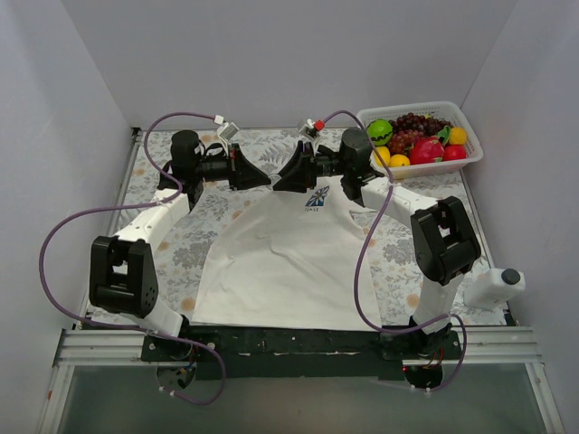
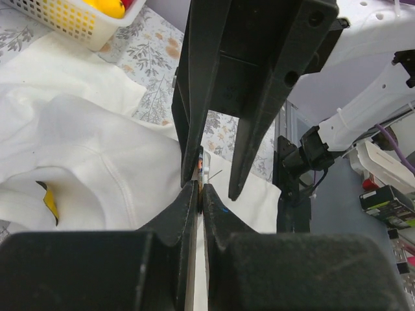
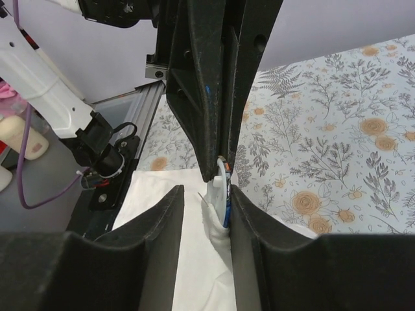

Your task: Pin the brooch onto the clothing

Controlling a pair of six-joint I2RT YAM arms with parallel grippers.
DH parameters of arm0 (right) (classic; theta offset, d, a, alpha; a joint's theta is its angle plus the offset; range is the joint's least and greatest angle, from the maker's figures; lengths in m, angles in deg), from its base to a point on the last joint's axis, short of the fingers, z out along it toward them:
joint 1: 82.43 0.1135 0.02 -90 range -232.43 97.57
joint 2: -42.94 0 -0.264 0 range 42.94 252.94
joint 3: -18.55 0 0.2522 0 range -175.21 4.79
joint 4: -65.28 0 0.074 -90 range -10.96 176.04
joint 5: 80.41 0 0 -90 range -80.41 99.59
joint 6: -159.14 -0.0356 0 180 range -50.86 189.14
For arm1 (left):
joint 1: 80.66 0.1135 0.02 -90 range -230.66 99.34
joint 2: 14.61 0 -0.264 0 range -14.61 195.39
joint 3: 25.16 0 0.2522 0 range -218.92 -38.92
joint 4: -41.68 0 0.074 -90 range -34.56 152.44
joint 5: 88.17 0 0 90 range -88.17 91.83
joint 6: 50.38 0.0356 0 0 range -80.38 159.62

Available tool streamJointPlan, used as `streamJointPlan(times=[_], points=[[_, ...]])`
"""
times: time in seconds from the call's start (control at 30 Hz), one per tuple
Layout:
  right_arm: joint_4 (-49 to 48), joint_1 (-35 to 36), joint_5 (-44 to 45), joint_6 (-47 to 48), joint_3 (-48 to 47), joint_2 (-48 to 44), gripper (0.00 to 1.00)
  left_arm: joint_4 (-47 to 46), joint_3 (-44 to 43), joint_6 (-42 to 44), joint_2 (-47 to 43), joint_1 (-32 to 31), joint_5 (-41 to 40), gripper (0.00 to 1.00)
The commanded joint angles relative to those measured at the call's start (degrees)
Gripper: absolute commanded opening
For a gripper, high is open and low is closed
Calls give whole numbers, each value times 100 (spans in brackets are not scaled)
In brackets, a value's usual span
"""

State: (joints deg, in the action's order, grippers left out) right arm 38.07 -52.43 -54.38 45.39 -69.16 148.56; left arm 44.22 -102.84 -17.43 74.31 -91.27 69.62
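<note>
The white T-shirt (image 1: 280, 262) lies on the floral mat with its upper part lifted up to the grippers, its small blue daisy print (image 1: 317, 197) near the collar. Both grippers meet above the collar. My left gripper (image 1: 268, 175) is shut on the brooch, a small disc seen edge-on in the left wrist view (image 2: 200, 166), its pin needle sticking out. In the right wrist view the brooch (image 3: 219, 189) shows a white back and a blue rim, resting against a bunched fold of shirt (image 3: 224, 230). My right gripper (image 3: 206, 194) is open, with the brooch and fold against one finger (image 3: 249, 220).
A white basket (image 1: 421, 158) of toy fruit stands at the back right, also in the left wrist view (image 2: 65, 23). A white bottle (image 1: 493, 287) stands at the right edge. The floral mat (image 1: 172, 244) is bare to the left and right of the shirt.
</note>
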Motion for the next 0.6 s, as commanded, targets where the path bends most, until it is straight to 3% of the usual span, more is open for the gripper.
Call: streamJointPlan(times=[0.0,0.4,0.5,0.57], points=[[-526,15,-371,-271,48,-24,38,-126,-156,-16,-420,24,94,0],[-385,-38,-705,-104,83,-147,30,-134,-314,-86,-464,33,191,0],[-403,-38,-714,-130,65,-139,21,-126,-349,-113,-446,33,243,0],[-412,-38,-714,-165,39,-139,8,-100,-367,-113,-446,24,270,0]])
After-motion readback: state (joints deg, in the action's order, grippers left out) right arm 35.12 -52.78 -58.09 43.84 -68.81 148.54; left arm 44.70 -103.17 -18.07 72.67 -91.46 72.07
